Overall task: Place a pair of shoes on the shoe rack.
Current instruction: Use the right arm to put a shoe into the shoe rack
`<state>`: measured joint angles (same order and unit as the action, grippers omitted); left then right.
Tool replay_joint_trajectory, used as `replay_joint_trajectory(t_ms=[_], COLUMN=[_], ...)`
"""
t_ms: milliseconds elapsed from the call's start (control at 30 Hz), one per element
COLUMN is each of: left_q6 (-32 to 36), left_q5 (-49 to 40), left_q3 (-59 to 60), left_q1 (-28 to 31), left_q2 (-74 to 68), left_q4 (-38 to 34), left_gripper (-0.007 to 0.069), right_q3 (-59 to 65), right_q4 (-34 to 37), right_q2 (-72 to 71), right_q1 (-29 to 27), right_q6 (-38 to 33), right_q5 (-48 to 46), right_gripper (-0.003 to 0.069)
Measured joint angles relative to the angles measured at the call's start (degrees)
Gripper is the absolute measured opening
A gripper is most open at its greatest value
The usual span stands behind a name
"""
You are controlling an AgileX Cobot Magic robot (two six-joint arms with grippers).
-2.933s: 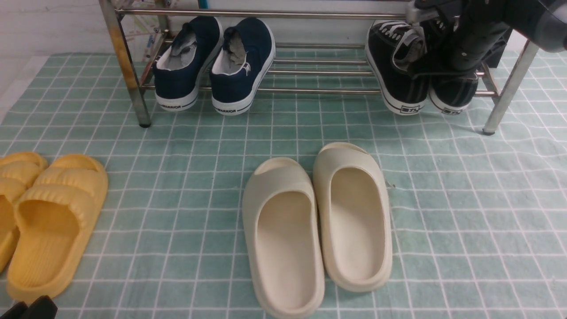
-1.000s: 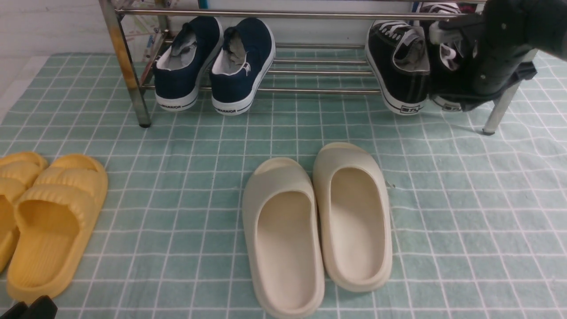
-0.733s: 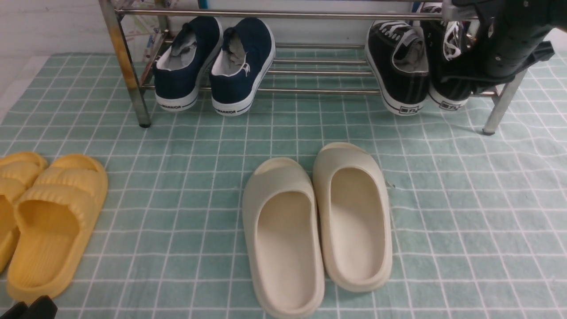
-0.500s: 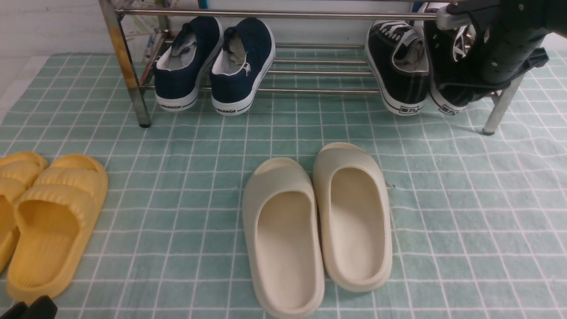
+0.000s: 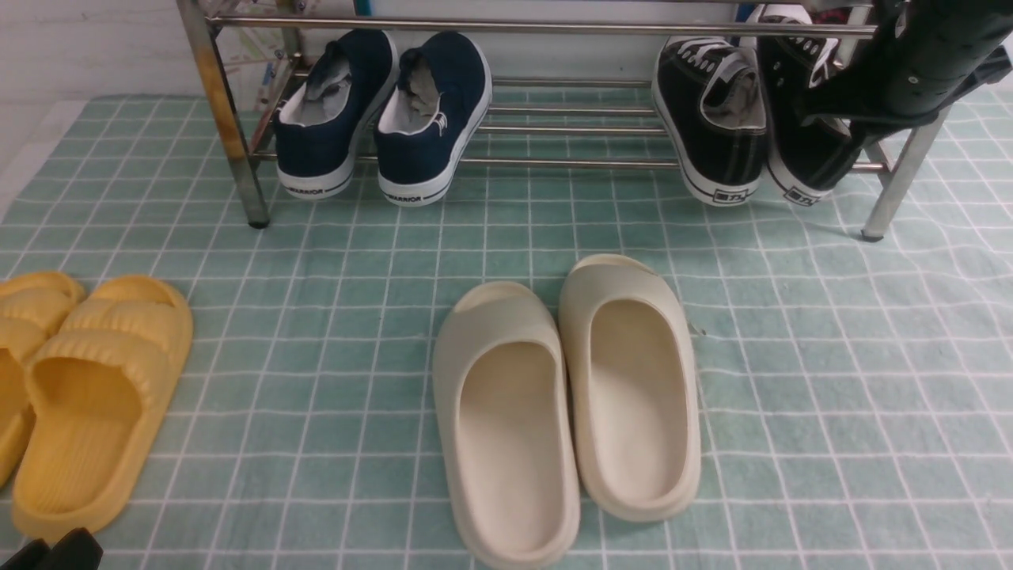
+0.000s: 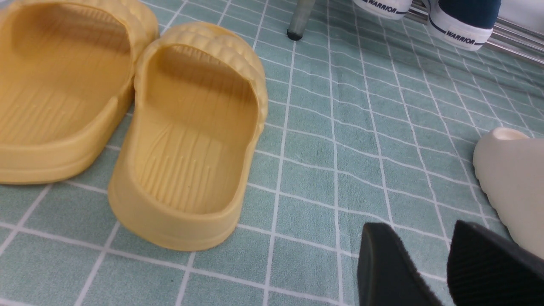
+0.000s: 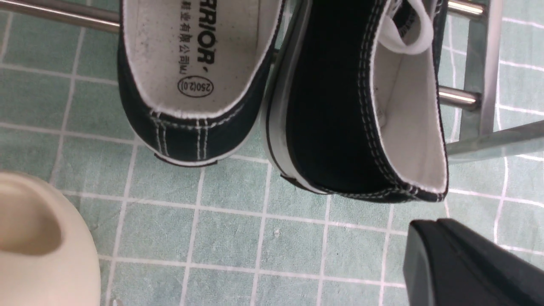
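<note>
release done: your right fingers [image 7: 467,263], together and empty, have left the black canvas sneaker pair [image 5: 716,127] on the chrome-bar shoe rack [image 5: 554,162] at 1 o'clock, one shoe leaning; left fingers [image 6: 391,267] apart.

Matte black arm and pincers, plain and unmarked

The right arm [image 5: 922,59] is a rounded matte-black housing dotted with a few small pale screw heads, and a flat dark flange juts from its edge. The right pincer [image 7: 444,231] shows as a blocky black wedge with squared edges and a faint seam running along it. The left pincer [image 6: 418,231] has two thick black fingers [image 6: 384,267] tapering to blunt tips; one has a finely grained, felt-like edge, the other a pad of fine parallel ridges.
</note>
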<state>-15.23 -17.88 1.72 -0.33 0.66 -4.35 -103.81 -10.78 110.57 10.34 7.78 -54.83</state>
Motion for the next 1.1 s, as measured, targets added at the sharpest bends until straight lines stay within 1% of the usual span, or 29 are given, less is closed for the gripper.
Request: replay_joint_trajectory(t_ms=[200, 300, 467, 533, 567, 633, 667, 733, 767, 800, 867, 967, 1033, 1067, 1100], left_q6=[0.00, 0.00, 0.00, 0.00, 0.00, 0.00, 0.00, 0.00, 0.00, 0.00, 0.00, 0.00, 0.00, 0.00, 0.00], left_q5=[0.00, 0.00, 0.00, 0.00, 0.00, 0.00, 0.00, 0.00, 0.00, 0.00, 0.00, 0.00, 0.00, 0.00, 0.00], left_q3=[0.00, 0.00, 0.00, 0.00, 0.00, 0.00, 0.00, 0.00, 0.00, 0.00, 0.00, 0.00, 0.00, 0.00, 0.00], left_q1=[0.00, 0.00, 0.00, 0.00, 0.00, 0.00, 0.00, 0.00, 0.00, 0.00, 0.00, 0.00, 0.00, 0.00, 0.00], left_q2=[0.00, 0.00, 0.00, 0.00, 0.00, 0.00, 0.00, 0.00, 0.00, 0.00, 0.00, 0.00, 0.00, 0.00, 0.00], left_q4=[0.00, 0.00, 0.00, 0.00, 0.00, 0.00, 0.00, 0.00, 0.00, 0.00, 0.00, 0.00, 0.00, 0.00, 0.00], left_gripper=[0.0240, 0.0240, 0.0240, 0.0240, 0.0240, 0.0240, 0.0240, 0.0240, 0.0240, 0.0240, 0.0240, 0.0240, 0.0240, 0.0240, 0.0240], right_q3=[0.20, 0.20, 0.20, 0.20, 0.20, 0.20, 0.20, 0.20, 0.20, 0.20, 0.20, 0.20, 0.20, 0.20, 0.20], right_q4=[0.00, 0.12, 1.69, 5.77, 6.52, 9.58, 12.55, 15.05, 15.16, 15.47, 15.47, 15.47, 15.47, 15.47, 15.47], right_q2=[0.00, 0.00, 0.00, 0.07, 0.15, 0.61, 1.71, 3.23, 3.38, 4.64, 5.79, 7.05, 7.33, 7.72, 7.72], right_q1=[-0.06, -0.86, -3.88, -6.00, -6.30, -7.20, -7.78, -8.01, -8.01, -8.01, -8.03, -8.10, -8.15, -8.15, -8.15], right_q6=[-0.76, -0.68, 2.51, 2.67, 2.53, 1.74, 0.67, 0.12, 0.02, -0.20, -0.20, 0.65, 0.91, 1.14, 1.14], right_q5=[0.23, 1.83, 4.15, 5.95, 6.21, 7.20, 8.43, 9.92, 10.15, 12.06, 13.91, 15.99, 16.45, 16.85, 16.83], right_gripper=[0.0015, 0.0015, 0.0028, 0.0066, 0.0071, 0.0126, 0.0194, 0.0291, 0.0300, 0.0364, 0.0439, 0.0474, 0.0472, 0.0449, 0.0444])
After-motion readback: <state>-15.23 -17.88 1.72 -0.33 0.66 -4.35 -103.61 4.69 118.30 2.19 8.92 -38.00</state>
